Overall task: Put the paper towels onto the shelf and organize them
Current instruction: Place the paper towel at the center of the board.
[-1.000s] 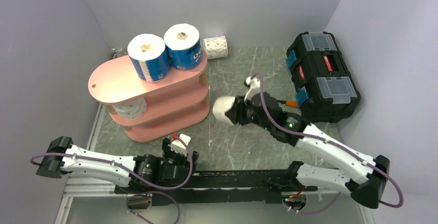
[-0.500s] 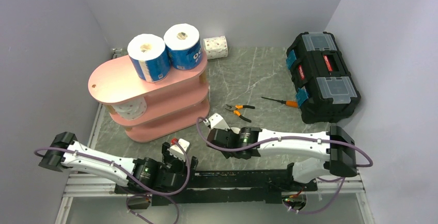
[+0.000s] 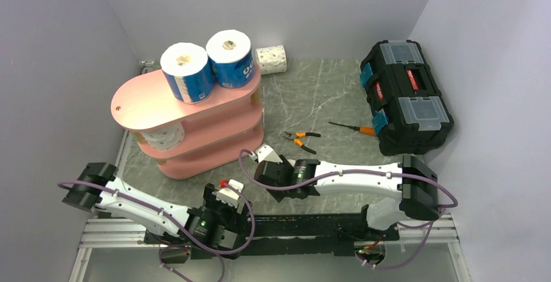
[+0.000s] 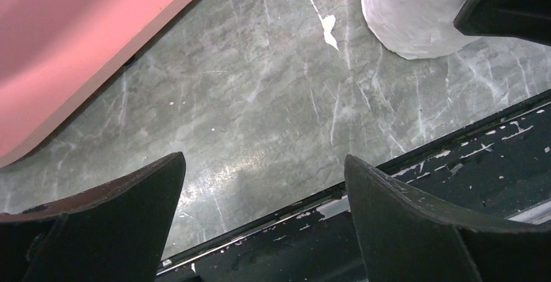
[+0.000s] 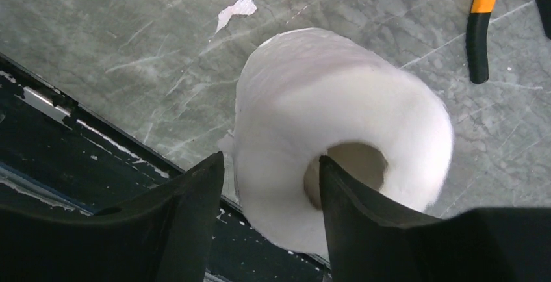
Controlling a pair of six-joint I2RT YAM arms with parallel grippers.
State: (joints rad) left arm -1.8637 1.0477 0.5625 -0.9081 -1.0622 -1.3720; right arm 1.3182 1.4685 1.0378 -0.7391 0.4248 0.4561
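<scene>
I count five rolls. The plain white roll (image 5: 325, 139) is at my right gripper (image 5: 271, 165), low over the table (image 3: 312, 93) by the front rail (image 3: 305, 220). Its open core faces the wrist, so its long axis runs roughly along the fingers. One finger (image 5: 370, 223) sits at the core and the other outside the wall. The jaws are partly apart, and I cannot tell whether they press the paper. From above this roll is hidden under the arm. Two blue-wrapped rolls (image 3: 187, 72) (image 3: 230, 58) stand on end on the top board of the single pink shelf (image 3: 140, 103), cores up. One speckled roll (image 3: 162, 138) sits on the middle board. Another speckled roll (image 3: 271, 60) lies on its side on the table behind the shelf. The shelf has three boards, its long axis slanting from near left to far right. My left gripper (image 4: 263, 162) is spread wide and holds nothing, over bare table beside the shelf's foot. To the right lie one pair of pliers (image 3: 300, 138), one screwdriver (image 3: 353, 127) and one black toolbox (image 3: 406, 93).
</scene>
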